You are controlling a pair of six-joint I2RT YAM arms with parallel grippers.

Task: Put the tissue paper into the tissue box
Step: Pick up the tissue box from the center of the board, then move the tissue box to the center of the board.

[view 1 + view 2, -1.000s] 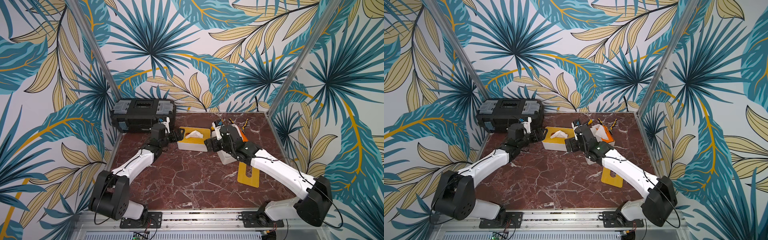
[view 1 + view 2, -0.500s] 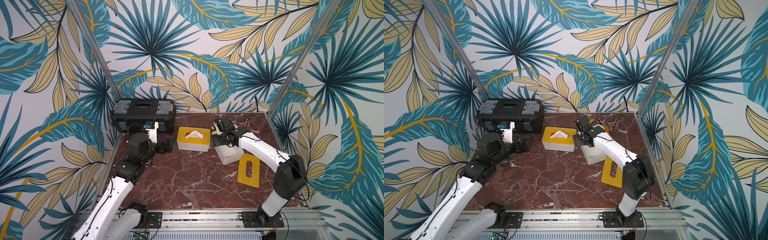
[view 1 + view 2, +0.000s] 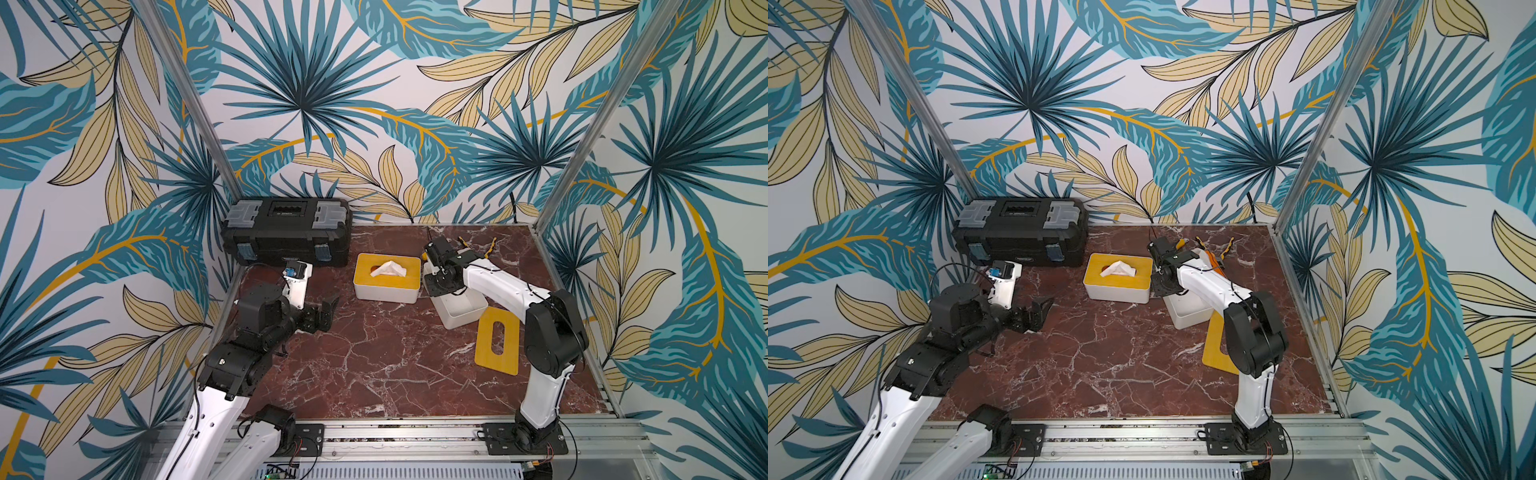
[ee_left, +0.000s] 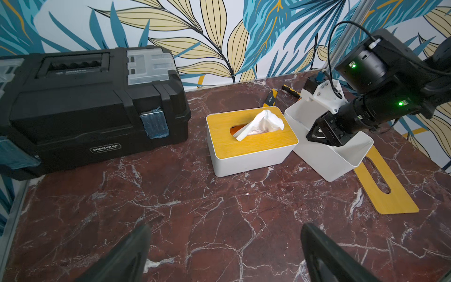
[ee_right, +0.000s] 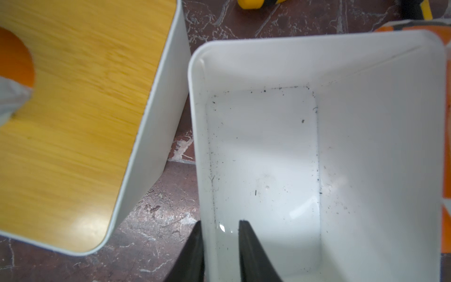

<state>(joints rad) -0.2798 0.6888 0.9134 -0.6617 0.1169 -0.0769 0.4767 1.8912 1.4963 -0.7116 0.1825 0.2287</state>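
At the far left, against the wall, stands a black plastic toolbox [image 3: 286, 237] with grey lid catches. Just in front of it the left gripper [image 3: 327, 312] hovers over the dark red marble-patterned worktop [image 3: 374, 365], its jaws spread wide and empty. In the left wrist view its two dark fingers [image 4: 131, 256] frame bare worktop. Well ahead of them, near the middle, sits a closed white rectangular box with a yellow wood-grain lid [image 3: 384, 293]. The crumpled white tissue paper [image 3: 389, 269] pokes up through that lid's slot, well apart from the left jaws and just beside the right ones, touched by neither. Right of it, nearly touching, stands an open white plastic tissue box [image 3: 465, 318], empty but for dark specks on its floor. The right gripper [image 5: 219, 254] reaches down over this box's wall on the side nearest the closed box. Its jaws are drawn narrow, one finger [image 5: 192, 254] outside the wall and one inside – whether they actually pinch it cannot be told. A loose yellow wood-grain lid with an oval slot [image 3: 496, 340] lies flat on the worktop by the open box. Behind that box – mostly hidden – is something orange [image 5: 447, 97], and tools with yellow-and-black handles [image 3: 490, 245] lie near the back wall.
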